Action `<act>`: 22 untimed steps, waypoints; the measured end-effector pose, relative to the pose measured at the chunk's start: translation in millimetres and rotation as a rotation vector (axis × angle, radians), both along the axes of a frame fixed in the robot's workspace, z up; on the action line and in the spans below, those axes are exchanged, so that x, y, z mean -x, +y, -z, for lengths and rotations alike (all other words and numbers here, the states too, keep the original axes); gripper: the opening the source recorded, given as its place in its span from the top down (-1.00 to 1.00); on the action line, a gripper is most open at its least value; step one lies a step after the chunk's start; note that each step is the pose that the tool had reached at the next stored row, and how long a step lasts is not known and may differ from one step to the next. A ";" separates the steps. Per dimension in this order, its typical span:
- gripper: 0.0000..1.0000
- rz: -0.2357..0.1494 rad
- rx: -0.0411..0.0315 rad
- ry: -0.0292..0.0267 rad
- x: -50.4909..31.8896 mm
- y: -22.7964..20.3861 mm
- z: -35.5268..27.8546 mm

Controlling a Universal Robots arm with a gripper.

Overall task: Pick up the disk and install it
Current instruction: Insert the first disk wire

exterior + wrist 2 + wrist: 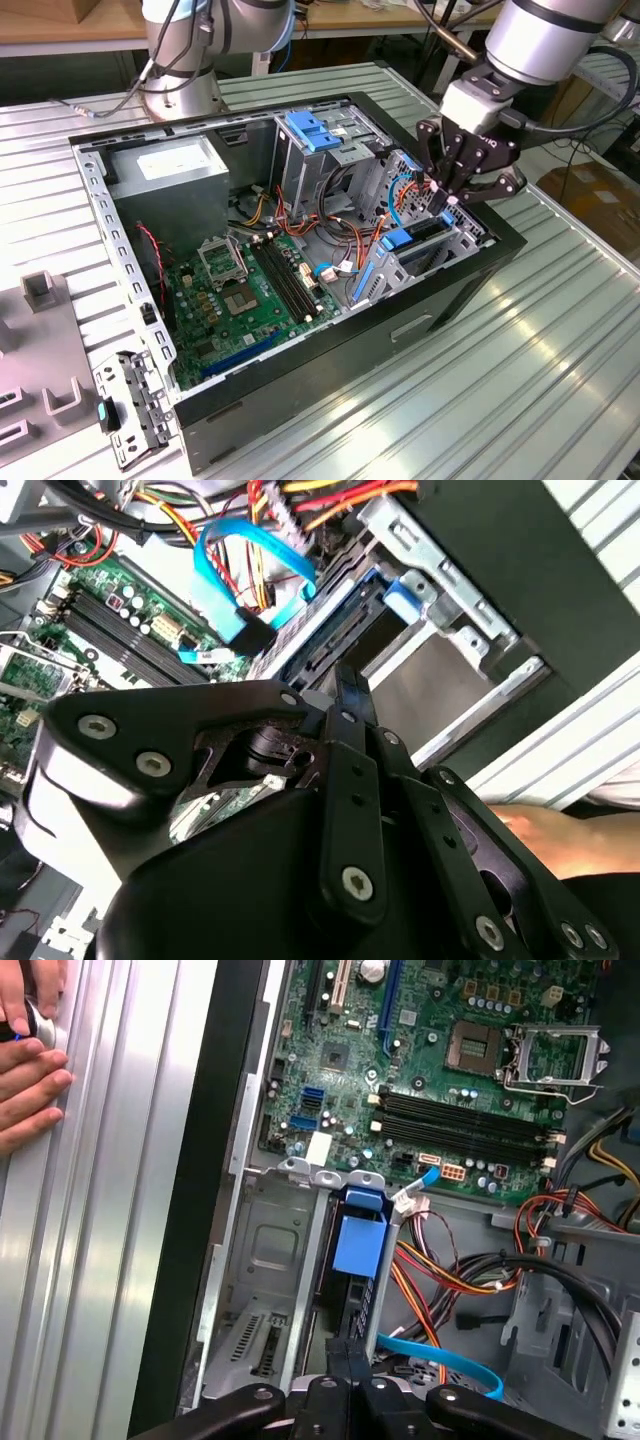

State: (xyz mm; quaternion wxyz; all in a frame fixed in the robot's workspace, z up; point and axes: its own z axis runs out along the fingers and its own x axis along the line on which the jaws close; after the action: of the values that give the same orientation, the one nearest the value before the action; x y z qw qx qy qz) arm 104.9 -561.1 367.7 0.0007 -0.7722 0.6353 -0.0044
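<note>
Gripper (447, 200): it is hanging over the end of the computer case (300, 405) at the exterior view's right. Its two black fingers (333, 1365) are lying drawn together with almost no gap between them.
Grasp: the tips are meeting the upper edge of the disk (344, 1305). They are too close together to be pinching it.
Place of the disk: it is standing on edge in a slot of the drive cage (265, 1250), right under the fingers. A blue plastic tab (358, 1245) is showing at its far end.
Cage material: bare grey sheet metal, folded and punched with holes.
Cables: a flat blue cable (235, 575) is curving just beside the cage, and orange and red wires (430, 1275) are running near it.
Circuit board (450, 1070): green, lying flat on the case floor and carrying long black slots.
Case shape: a black box, lying open on its side.
Table (530, 380): ribbed, shiny metal.
Person: a person's hand (25, 1060) is resting on the table, outside the case.
</note>
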 end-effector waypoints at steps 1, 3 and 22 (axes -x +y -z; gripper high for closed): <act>0.79 -0.002 -0.0023 -0.0001 -0.9 0.3 0.2; 0.79 -0.014 -0.0060 -0.0001 -3.5 0.7 0.8; 0.79 -0.214 -0.0058 -0.0017 -13.7 5.0 -12.0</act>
State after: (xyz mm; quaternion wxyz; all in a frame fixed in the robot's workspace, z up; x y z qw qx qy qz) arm 118.6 -556.1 379.7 0.0039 -0.8356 0.5493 -0.0031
